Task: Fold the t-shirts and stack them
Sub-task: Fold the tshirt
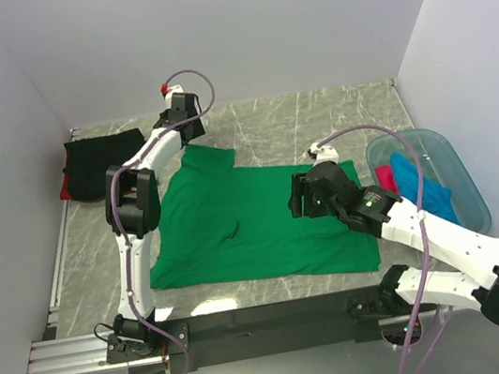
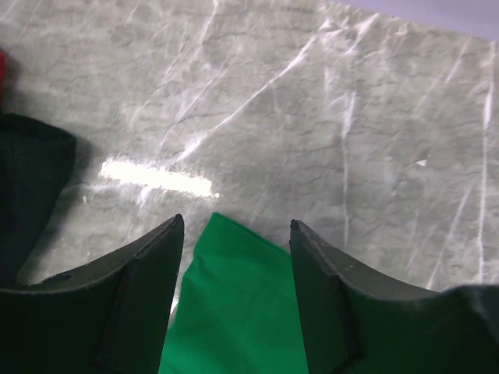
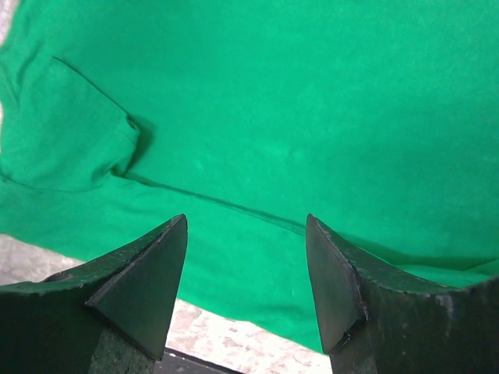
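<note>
Left wrist view: my left gripper (image 2: 236,221) straddles the far corner of the green shirt (image 2: 234,312), jaws apart; top external view: my right gripper (image 3: 246,220) hangs open over its right side.

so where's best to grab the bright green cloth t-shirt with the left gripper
Probably the far corner of the bright green cloth t-shirt, poking onto bare table between the open left gripper: come straight down from above, since it lies flat.

My left arm (image 1: 132,267) and right arm (image 1: 449,246) are white with black joints. Purplish cables (image 1: 196,74) loop off both.
</note>
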Tool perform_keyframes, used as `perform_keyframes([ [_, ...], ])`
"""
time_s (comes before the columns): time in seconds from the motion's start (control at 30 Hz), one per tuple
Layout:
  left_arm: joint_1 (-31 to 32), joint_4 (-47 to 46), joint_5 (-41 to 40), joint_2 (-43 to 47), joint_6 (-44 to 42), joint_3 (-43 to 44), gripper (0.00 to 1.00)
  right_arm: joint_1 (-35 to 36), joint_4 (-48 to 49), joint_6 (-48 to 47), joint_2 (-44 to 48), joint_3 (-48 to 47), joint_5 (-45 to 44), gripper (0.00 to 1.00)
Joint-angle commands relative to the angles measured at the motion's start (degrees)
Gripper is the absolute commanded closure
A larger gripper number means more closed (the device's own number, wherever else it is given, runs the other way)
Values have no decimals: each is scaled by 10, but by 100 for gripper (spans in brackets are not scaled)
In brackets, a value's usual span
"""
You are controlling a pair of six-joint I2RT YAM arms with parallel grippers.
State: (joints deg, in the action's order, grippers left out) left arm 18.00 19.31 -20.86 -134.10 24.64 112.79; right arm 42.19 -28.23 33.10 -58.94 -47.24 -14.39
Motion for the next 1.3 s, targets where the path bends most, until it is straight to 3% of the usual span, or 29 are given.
perform_keyframes([
  [0.0, -6, 9, -4, 6, 1, 10, 39, -8, 25, -12, 8, 13, 9, 31],
  [0.2, -9, 4, 17, 7, 14, -21, 39, -9, 34, -8, 8, 26, 20, 31],
  [0.73, -9, 56, 10, -53, 8, 55, 47, -9, 31, -2, 26, 40, 19, 31],
  [0.87, -9, 56, 2, -55, -2, 48, 55, -10, 30, 0, 30, 44, 16, 32],
  [0.97, -9, 48, 8, -52, -4, 38, 67, -9, 30, -1, 28, 43, 16, 31],
  [1.13, -9, 42, 18, -53, -9, 37, 73, -11, 29, -3, 20, 36, 16, 32],
  [1.23, -9, 35, 21, -49, -11, 33, 87, -16, 27, -8, 9, 23, 14, 31],
  [1.27, -9, 30, 22, -45, -12, 30, 99, -26, 30, -14, 2, 20, 14, 31],
])
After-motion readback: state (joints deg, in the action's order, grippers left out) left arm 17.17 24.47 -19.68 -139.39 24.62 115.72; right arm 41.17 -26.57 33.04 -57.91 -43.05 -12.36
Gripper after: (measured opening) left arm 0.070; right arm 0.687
